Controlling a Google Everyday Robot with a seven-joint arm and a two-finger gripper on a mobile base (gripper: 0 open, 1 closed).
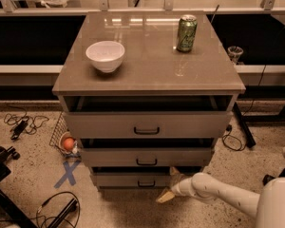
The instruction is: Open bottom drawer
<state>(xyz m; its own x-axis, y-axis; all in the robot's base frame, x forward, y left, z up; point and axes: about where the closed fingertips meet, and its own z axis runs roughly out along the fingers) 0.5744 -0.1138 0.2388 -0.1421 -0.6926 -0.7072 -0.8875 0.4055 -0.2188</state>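
Observation:
The bottom drawer (128, 180) is the lowest, shortest grey-taupe front of the cabinet, with a small black bar handle (146, 184). It sits slightly out, with a dark gap above it. My gripper (169, 186) comes in low from the right on a white arm (223, 194). It is just right of the handle, at the drawer front's right end. One tan finger (164, 196) points down towards the floor.
The middle drawer (146, 156) and top drawer (146, 125) stand above. A white bowl (105, 55) and green can (186, 33) sit on the cabinet top. A wire basket with an orange ball (68, 143), cables (21, 123) and blue floor tape (67, 173) lie left.

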